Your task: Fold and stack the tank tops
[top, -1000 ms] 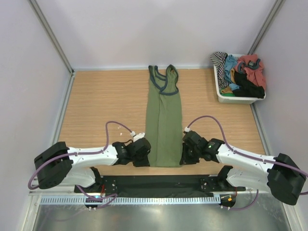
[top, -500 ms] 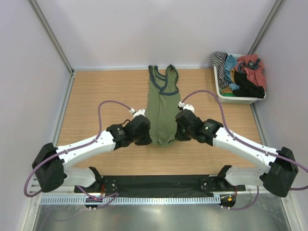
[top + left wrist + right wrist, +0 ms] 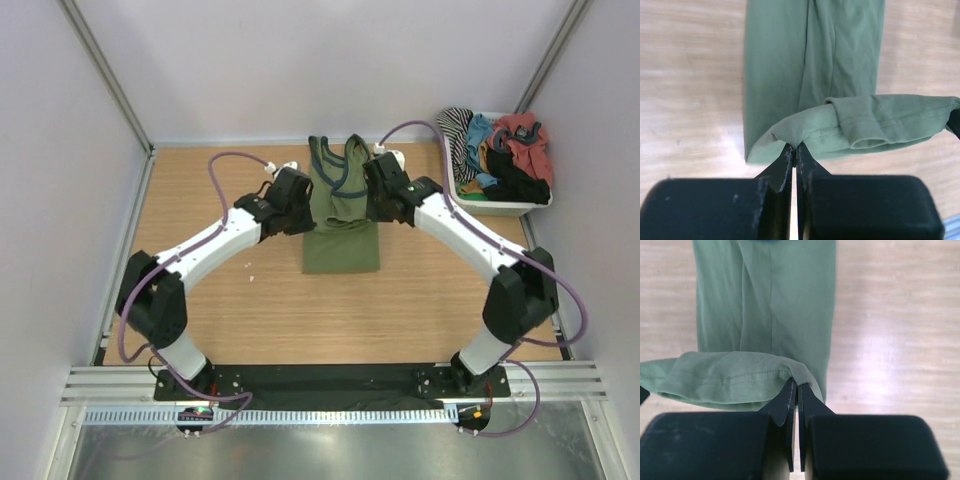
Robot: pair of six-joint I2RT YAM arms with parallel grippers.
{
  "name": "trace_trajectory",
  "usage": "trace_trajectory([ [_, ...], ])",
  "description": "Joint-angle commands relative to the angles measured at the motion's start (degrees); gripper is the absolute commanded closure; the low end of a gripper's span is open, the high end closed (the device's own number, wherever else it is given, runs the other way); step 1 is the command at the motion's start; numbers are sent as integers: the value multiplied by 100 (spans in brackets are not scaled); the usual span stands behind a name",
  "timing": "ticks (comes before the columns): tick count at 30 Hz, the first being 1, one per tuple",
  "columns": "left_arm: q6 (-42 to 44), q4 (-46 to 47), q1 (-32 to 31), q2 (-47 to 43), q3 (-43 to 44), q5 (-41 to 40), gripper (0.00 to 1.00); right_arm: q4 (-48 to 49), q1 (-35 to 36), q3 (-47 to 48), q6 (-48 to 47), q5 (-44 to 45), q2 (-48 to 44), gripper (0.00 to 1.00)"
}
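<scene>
The olive green tank top [image 3: 340, 245] lies in the middle of the table, its dark-trimmed neck at the far end. Its hem is lifted and carried over the body toward the neck. My left gripper [image 3: 303, 212] is shut on the hem's left corner [image 3: 790, 135]. My right gripper [image 3: 376, 205] is shut on the hem's right corner [image 3: 797, 372]. The hem hangs between the two grippers above the flat lower layer [image 3: 815, 60] [image 3: 770, 295]. Among the clothes in the bin at the back right lies a black garment [image 3: 518, 182]; whether it is the black tank top I cannot tell.
A white bin [image 3: 490, 207] at the back right holds striped, teal, red and black garments. Grey walls close in the table on the left, right and far sides. Both arms stretch far forward from their bases at the near edge.
Both grippers have carried the hem from the near edge up over the tank top toward its neck, so the garment now lies doubled and shorter.
</scene>
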Motion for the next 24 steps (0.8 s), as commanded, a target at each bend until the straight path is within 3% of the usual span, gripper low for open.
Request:
trace_trajectory([
  [1,215,23,288,522,679,-43,100,42,-173,832,-334,69,627,99],
  [4,232,5,491,918,1093,-34,100,-46,-313,1613,-396,51,1269,99],
  [9,311,6,711,1420,1551,115,100,-108,-550,2151,-378,-98,2034,99],
  [24,479,-12,860,2300,2325,432,100,-64,-841,2459,-404,-301,2405,99],
])
